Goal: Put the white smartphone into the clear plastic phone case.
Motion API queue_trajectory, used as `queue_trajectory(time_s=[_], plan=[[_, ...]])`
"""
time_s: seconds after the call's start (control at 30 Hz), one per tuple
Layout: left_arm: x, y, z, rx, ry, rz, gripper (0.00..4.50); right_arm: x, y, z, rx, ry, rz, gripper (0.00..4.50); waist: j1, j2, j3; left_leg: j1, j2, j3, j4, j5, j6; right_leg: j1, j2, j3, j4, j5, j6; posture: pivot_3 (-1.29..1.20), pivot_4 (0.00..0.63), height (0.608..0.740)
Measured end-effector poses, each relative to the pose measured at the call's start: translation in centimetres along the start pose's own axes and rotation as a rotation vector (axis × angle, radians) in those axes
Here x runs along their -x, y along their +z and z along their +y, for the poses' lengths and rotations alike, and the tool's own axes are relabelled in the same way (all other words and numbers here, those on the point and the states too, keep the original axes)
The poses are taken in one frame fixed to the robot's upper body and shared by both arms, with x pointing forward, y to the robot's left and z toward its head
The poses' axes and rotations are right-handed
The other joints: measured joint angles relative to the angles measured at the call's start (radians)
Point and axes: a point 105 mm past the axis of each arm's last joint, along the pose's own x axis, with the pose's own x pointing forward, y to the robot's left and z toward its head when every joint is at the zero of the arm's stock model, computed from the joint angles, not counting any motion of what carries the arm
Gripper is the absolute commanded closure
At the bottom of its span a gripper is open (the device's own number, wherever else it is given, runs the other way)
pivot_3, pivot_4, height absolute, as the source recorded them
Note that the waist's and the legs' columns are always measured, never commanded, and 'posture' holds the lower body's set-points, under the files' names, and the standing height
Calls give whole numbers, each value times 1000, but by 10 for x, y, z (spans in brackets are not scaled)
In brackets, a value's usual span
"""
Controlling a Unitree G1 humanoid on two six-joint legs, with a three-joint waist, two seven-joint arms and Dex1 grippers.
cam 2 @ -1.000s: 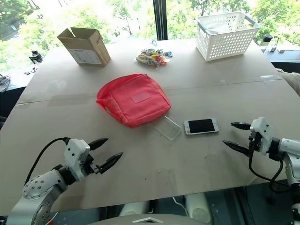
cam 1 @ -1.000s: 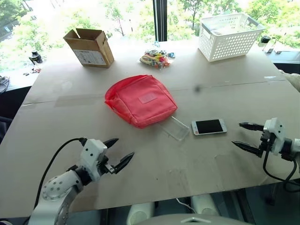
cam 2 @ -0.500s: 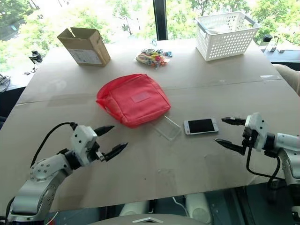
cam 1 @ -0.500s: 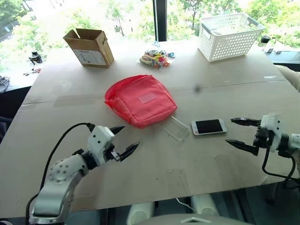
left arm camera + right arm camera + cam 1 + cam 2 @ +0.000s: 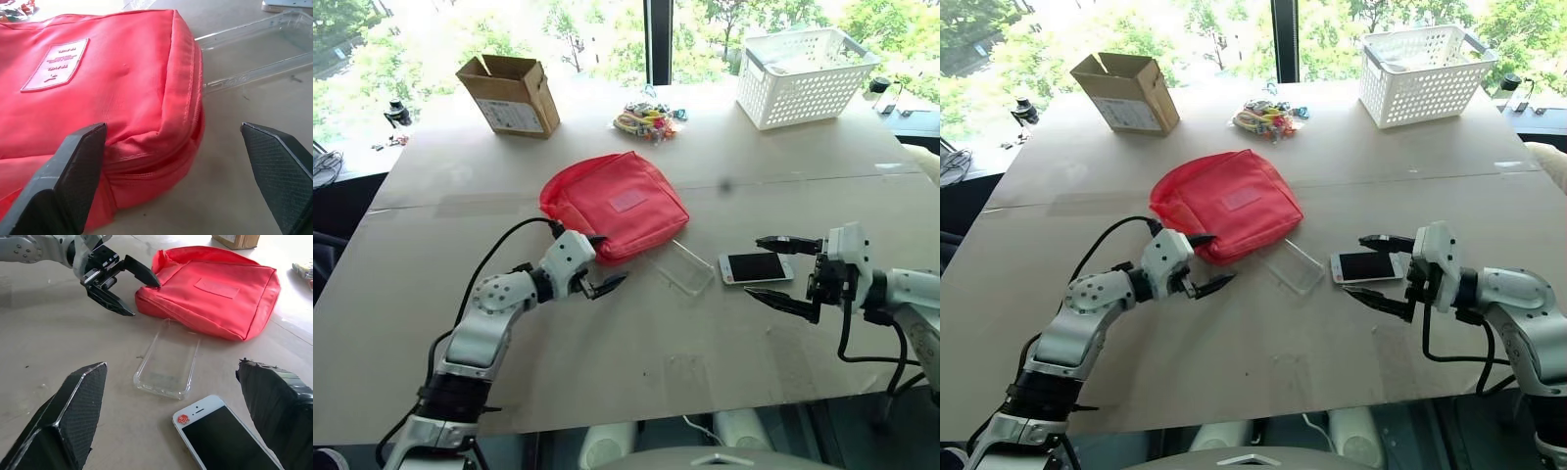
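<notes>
My right gripper [image 5: 771, 266] stands wide apart and grasps nothing. Its 2 black fingers straddle the near end of the white smartphone [image 5: 756, 266], one finger past its far edge and one on my side of it, and from the head view I cannot tell whether either tip touches it. The phone lies flat on the table [image 5: 656, 392], screen up. My right wrist view shows it just ahead of and between the fingers.

My left gripper [image 5: 1205, 264] is also spread, with nothing in it. It hangs at the near corner of the red pouch [image 5: 1224, 204], one finger right against the fabric, the other over bare table.

The clear plastic phone case [image 5: 168, 360] lies open side up between my 2 grippers, one end just beside the pouch's edge, perhaps tucked slightly under it, the other end near the phone but apart from it.

As I judge it, this is the reach: neither task thing is lifted, and the phone is not in the case. Next, my right gripper needs to close across the phone's narrow width and raise it level. My left should close on the pouch's near corner and pull it away from the case, since the shell will likely need to be clear when the phone is pressed in.

Farther off sit a cardboard box [image 5: 508, 95], a white basket [image 5: 803, 64] and a small heap of coloured bands [image 5: 646, 119].
</notes>
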Motion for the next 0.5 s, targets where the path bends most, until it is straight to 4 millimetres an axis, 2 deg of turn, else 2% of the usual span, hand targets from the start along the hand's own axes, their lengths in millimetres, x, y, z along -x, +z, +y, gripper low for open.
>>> queue_trajectory(time_s=[0.1, 0.23, 0.27, 0.4, 0.47, 0.5], plan=[[-2, -4, 7, 13, 21, 7, 2300, 1, -1, -2, -5, -31, 4, 0, -2, 0, 0, 1, 0, 0, 0, 0, 0, 0, 0, 1, 1, 0, 0, 0, 150, 740], [-4, -4, 6, 14, 15, -2, 4258, 1, 1, -4, -1, -58, 5, 0, -1, 0, 0, 1, 0, -1, 0, 0, 0, 0, 0, 1, 2, 0, 0, 0, 150, 740], [-4, -3, 6, 11, 17, -7, 4465, 1, 1, -5, -2, -63, 6, 0, -1, 0, 0, 1, 0, -1, 0, 0, 0, 0, 0, 1, 2, 0, 0, 0, 150, 740], [-6, -4, 11, 44, 69, -22, 4465, -1, 5, -8, 6, -80, -7, 0, -1, 0, 0, 2, 0, -1, 0, 0, 0, 0, 0, 1, 2, 0, 0, 0, 150, 740], [-7, -5, 21, 59, 129, -21, 4465, -4, 8, -9, 15, -77, -20, 0, -1, 0, 0, 2, 0, -1, 1, 0, 0, 0, 0, 0, 3, 0, 0, 0, 150, 740], [-5, -6, 32, 65, 184, -16, 4465, -5, 11, -9, 21, -73, -29, 0, -1, 0, 0, 2, 0, -1, 1, 0, 0, 0, 1, 0, 3, 0, 0, 0, 150, 740]])
